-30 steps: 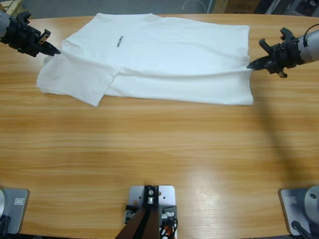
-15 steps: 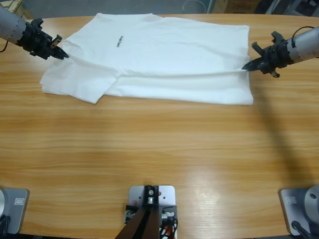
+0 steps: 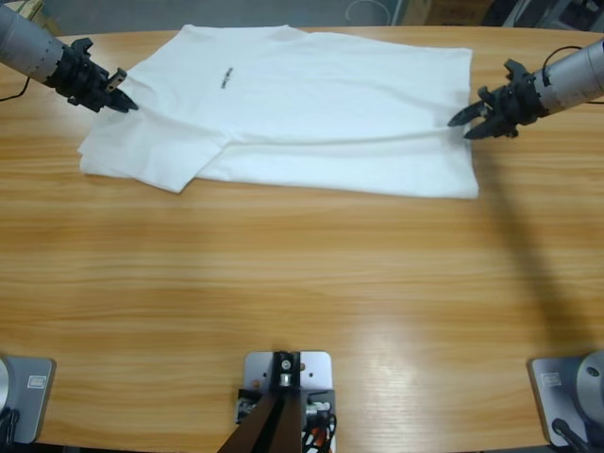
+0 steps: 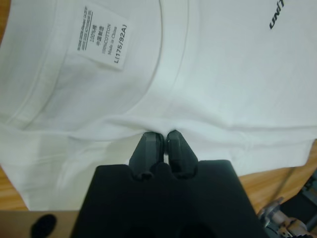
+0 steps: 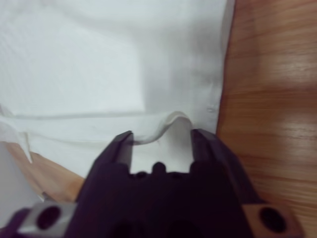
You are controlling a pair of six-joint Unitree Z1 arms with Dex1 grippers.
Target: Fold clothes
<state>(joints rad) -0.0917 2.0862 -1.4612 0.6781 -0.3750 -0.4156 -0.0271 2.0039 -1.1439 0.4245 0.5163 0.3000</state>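
Observation:
The clothes are one white T-shirt [image 3: 330,104], spread flat across the far half of the table with a small dark print [image 3: 227,78] near the collar. My left gripper [image 3: 127,104] is at the shirt's left end. In the left wrist view it [image 4: 161,135] is shut on a puckered fold of the T-shirt [image 4: 223,74] just below the collar and its size label [image 4: 101,37]. My right gripper [image 3: 460,127] is at the right hem. Its jaws [image 5: 161,136] stand open around a raised ridge of the T-shirt [image 5: 74,59].
The wooden table [image 3: 302,283] stretches bare in front of the shirt. One sleeve [image 3: 142,151] lies folded over the shirt's front left corner. Room clutter shows beyond the table's far edge.
The left gripper has moved down and right, dragging the shirt's left edge inward. The right gripper moved slightly inward and down, and its jaws opened, letting go of the hem.

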